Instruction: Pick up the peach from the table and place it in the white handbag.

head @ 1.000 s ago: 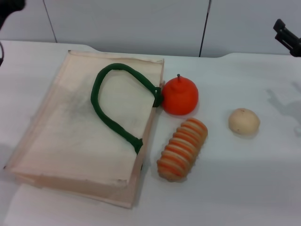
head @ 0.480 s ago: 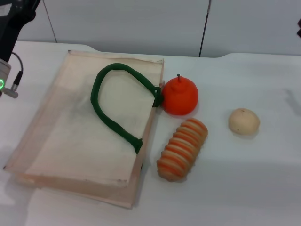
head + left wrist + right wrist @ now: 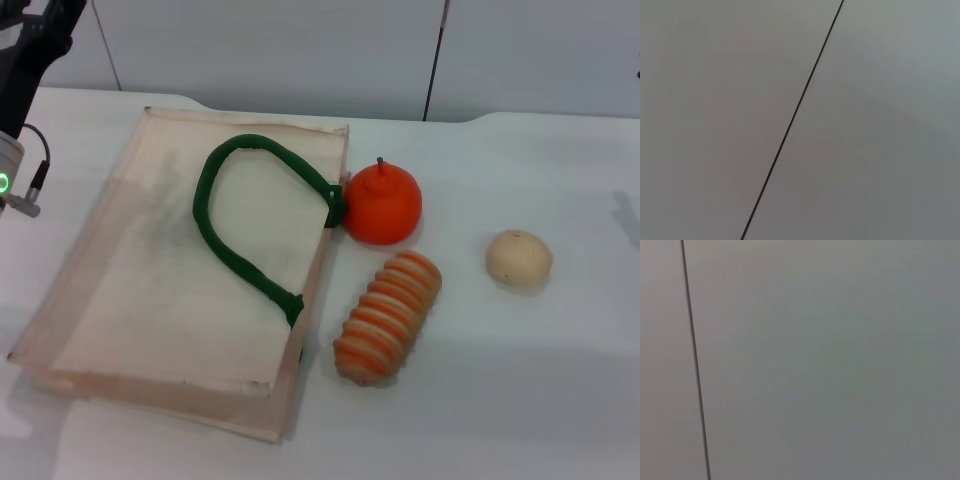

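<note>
The white handbag (image 3: 150, 290) lies flat on the left half of the table, its dark green loop handle (image 3: 225, 225) resting on top. The peach is not in view in any frame. My left gripper (image 3: 45, 25) is at the far left edge, raised beyond the bag's far left corner and partly cut off. Below it is its wrist with a green light (image 3: 8, 180). My right gripper is out of view. Both wrist views show only grey wall panels with a dark seam (image 3: 790, 130).
A bright orange stemmed fruit (image 3: 382, 205) touches the bag's right edge. An orange-and-cream ridged roll (image 3: 388, 315) lies in front of it. A beige potato-like ball (image 3: 518, 258) sits to the right. The table (image 3: 520, 400) is white.
My left arm has come into view at the far left edge. My right gripper, seen at the top right one second ago, has moved out of the picture. The objects have not moved.
</note>
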`<state>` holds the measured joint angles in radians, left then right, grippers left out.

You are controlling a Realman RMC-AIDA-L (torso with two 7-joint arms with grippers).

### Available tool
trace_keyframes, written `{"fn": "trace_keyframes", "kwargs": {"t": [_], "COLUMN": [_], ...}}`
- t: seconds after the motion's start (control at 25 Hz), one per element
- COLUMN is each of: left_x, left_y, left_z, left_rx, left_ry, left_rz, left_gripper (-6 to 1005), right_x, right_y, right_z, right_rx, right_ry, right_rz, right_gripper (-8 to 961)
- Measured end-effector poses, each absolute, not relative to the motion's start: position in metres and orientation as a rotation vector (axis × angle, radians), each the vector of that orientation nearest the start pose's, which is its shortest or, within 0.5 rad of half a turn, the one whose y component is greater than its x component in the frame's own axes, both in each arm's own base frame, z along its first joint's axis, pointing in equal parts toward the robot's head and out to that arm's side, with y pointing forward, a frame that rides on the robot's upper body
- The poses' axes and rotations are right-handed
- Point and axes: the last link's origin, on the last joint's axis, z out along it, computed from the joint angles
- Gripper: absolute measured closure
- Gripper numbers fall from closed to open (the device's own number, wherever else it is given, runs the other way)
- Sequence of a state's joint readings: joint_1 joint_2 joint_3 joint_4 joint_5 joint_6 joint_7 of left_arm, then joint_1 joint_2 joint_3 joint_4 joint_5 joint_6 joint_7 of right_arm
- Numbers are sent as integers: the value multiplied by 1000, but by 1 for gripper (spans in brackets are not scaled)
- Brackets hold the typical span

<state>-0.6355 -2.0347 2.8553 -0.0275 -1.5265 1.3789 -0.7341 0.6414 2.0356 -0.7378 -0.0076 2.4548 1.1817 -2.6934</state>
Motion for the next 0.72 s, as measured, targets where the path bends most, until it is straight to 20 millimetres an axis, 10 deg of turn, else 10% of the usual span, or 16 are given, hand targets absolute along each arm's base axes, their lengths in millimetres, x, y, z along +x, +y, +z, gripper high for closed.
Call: {"fn": "trace_keyframes", "kwargs": {"t": [0.72], "left_x": [-286], "left_y": [382], "left_z": [51], "left_rx": [-1426], "left_ry": [-708], "left_rz": [-1314], "left_gripper": [144], "right_x": [300], "right_y": [391], "right_z": [25], "right_rx": [-1592], "right_ry": [580], "right_rz": [884], "right_gripper": [56]}}
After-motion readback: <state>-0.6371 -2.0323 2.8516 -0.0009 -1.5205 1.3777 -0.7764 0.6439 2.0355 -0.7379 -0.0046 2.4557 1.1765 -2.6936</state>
